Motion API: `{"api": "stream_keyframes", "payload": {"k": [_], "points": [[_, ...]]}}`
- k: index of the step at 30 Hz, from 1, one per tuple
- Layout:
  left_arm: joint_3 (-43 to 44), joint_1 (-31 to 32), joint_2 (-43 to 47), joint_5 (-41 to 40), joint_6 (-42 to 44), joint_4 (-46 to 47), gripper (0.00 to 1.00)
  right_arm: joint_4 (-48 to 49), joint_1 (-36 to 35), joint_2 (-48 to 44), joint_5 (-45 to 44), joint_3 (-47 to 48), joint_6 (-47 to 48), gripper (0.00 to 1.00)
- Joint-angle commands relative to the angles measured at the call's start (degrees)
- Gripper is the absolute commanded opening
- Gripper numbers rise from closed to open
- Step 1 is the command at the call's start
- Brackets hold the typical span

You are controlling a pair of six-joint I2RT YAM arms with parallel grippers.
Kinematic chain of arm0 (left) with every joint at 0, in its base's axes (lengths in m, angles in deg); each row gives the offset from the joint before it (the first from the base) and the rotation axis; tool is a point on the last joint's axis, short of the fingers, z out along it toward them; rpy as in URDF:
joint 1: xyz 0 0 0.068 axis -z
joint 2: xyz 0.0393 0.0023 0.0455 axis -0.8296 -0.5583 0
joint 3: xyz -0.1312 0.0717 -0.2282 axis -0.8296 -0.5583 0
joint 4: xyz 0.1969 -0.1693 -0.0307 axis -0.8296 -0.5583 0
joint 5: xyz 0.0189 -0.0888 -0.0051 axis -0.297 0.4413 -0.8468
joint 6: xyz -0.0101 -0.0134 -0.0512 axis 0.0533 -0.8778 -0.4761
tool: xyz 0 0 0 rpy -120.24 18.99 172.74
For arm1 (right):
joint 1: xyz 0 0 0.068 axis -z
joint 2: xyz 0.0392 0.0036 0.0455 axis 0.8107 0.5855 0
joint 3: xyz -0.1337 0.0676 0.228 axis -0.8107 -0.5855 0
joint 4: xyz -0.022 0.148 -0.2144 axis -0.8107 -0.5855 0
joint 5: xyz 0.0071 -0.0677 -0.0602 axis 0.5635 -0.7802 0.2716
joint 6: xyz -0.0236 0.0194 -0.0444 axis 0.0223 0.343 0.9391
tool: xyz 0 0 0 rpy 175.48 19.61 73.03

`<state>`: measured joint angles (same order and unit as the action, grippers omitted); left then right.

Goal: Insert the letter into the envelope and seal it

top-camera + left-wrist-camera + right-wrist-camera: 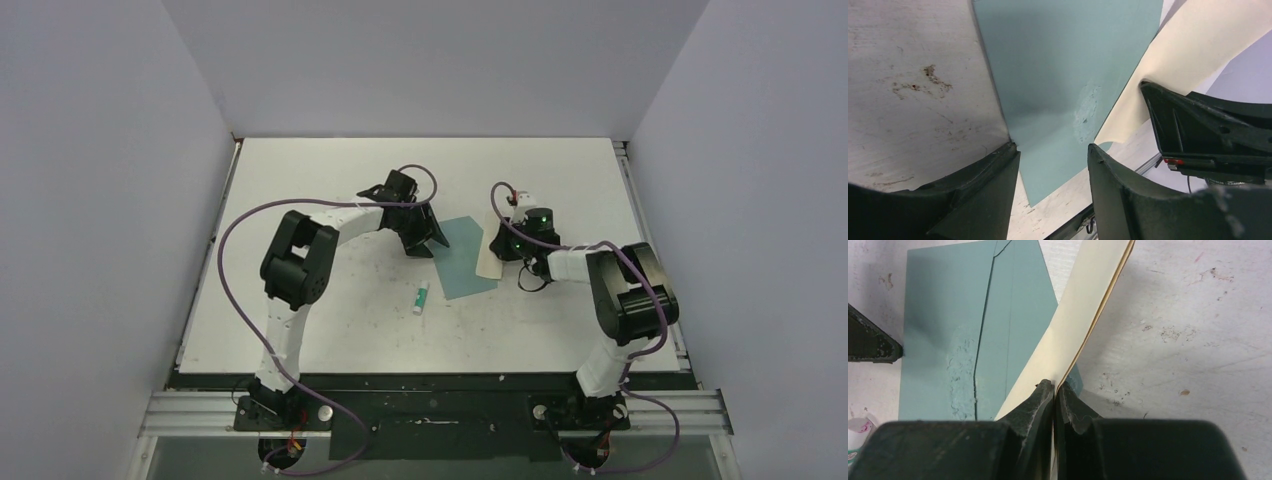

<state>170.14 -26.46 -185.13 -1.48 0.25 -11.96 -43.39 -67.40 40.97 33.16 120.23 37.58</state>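
Bases of both arms, bolted side by side at the near rim of the white table (330, 330); purple cables looped along each arm.

Small white-and-green stick (421, 296), lying flat on the table, just near-left of the envelope and apart from it.

Envelope (465, 258), teal, flat on the table between the two arms; scuffed pale patch near its middle; a seam line runs along its face.

Left gripper (430, 245), lowered at the envelope's left edge; jaws standing part-way apart with a clear gap, teal paper showing between the fingers (993, 175), nothing pinched.

Right gripper (503, 242), at the envelope's right side; jaws closed tight on one edge of the letter.

Letter (491, 245), cream face with a tan rim, lifted at a slant off the table, crossing over the envelope's right corner; whether any part sits inside the envelope I cannot tell.

Plain grey walls on three sides beyond the table.
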Motion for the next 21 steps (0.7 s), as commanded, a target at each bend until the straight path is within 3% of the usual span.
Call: {"api": "stream_keyframes", "payload": {"k": [1,9,21], "points": [[1.8,-0.9,-1.7,0.8,-0.3,-1.0,0.50,11.3,-0.5,-3.5,0.9,-2.5,-1.9,0.05],[1.7,-0.9,-2.5,1.5,-1.0,0.0,0.44,17.7,-2.3,-2.7,5.7,-3.6,-8.7,0.05],[-1.3,-0.9,-0.8,-0.2,-2.9,6.8,0.34,7.0,-2.2,0.3,5.0,-2.4,-25.3,0.05]]}}
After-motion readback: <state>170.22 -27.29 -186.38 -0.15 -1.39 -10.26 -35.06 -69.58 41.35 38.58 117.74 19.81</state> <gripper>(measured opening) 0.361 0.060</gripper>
